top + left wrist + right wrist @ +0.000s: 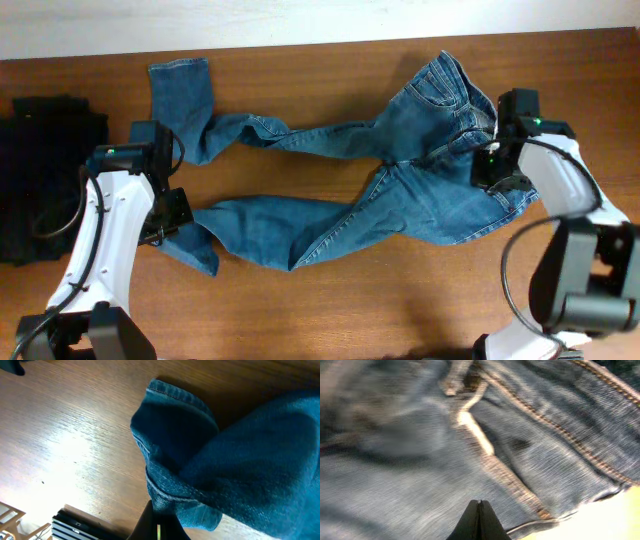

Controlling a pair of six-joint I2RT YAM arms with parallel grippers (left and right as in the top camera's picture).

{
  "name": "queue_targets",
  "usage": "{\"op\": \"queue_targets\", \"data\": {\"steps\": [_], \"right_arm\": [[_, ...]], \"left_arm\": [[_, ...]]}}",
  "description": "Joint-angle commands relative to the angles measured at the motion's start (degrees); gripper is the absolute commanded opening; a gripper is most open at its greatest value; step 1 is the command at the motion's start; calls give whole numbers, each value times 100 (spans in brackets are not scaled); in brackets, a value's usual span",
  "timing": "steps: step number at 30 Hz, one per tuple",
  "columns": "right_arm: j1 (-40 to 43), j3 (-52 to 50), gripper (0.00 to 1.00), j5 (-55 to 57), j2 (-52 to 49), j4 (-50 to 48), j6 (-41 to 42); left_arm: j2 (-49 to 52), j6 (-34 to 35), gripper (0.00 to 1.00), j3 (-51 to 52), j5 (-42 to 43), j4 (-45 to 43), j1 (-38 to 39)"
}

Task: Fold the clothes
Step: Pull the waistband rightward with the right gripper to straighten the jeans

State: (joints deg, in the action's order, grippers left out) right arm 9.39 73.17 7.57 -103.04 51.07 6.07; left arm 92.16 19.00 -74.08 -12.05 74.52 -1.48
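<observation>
a: where are the jeans (400,190) right now?

b: sprawled across the wooden table (350,310), waist end to the right, both legs running left and apart. the near leg (270,225) ends by the left gripper (170,218). the far leg (290,135) twists, and its cuff (180,85) lies near the back edge. a black pile (45,170) sits well apart at the far left.

a: and the hands?

b: the left one is pinched on the end of the near leg. its wrist view shows denim bunched up off the wood, right at the fingers. the right gripper (488,168) sits on the waist area, fingers pressed together beside a stitched seam (600,460). i can't tell whether any cloth is caught between them.

a: so what's the step, as you read it?

b: straightening, i'd say, before any fold. nothing is folded yet and the legs are crooked.

a: how to do it well?

b: pull the two ends gently away from each other so the near leg goes taut and flat. keep the lift low so the cloth doesn't drag the far leg along. if the right hand has only the seam edge, it may slip, so confirm that hold first. then bring one leg onto the other, seams matched.
</observation>
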Motion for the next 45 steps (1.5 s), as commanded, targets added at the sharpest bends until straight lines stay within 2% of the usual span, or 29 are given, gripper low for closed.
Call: {"op": "queue_targets", "data": {"steps": [1, 7, 17, 22, 24, 26, 30, 35, 36, 40, 45], "right_arm": [[20, -42, 4, 1019, -306, -195, -31], [522, -42, 4, 1045, -518, -610, -31], [1652, -42, 4, 55, -1244, -892, -28], [2031, 7, 4, 48, -1279, -1067, -28], [2124, 72, 4, -286, -1279, -1102, -31], [2177, 223, 4, -660, -1276, -1075, -33], [2177, 774, 4, -39, -1272, -627, -157], [2271, 1537, 4, 109, -1272, -122, -122], [2299, 1596, 4, 28, -1272, -105, -138], [2236, 1779, 4, -1703, -1272, -59, -439], [1788, 1843, 4, -1338, -1272, 44, -850]], "left_arm": [[50, -63, 0, 13, 136, 81, -31], [50, -72, 1, 13, 136, 98, -31], [50, -70, 0, 13, 201, 101, -28], [50, -70, 1, 13, 245, 125, -28], [52, -70, 1, 13, 295, 118, -28], [52, -70, 1, 13, 313, 87, -28], [52, -70, 1, 13, 313, 39, -28], [52, -72, 1, 13, 317, 120, -28], [52, -70, 1, 13, 334, 140, -28], [52, -70, 1, 13, 422, 101, -28], [50, -70, 1, 13, 439, 142, -28]]}}
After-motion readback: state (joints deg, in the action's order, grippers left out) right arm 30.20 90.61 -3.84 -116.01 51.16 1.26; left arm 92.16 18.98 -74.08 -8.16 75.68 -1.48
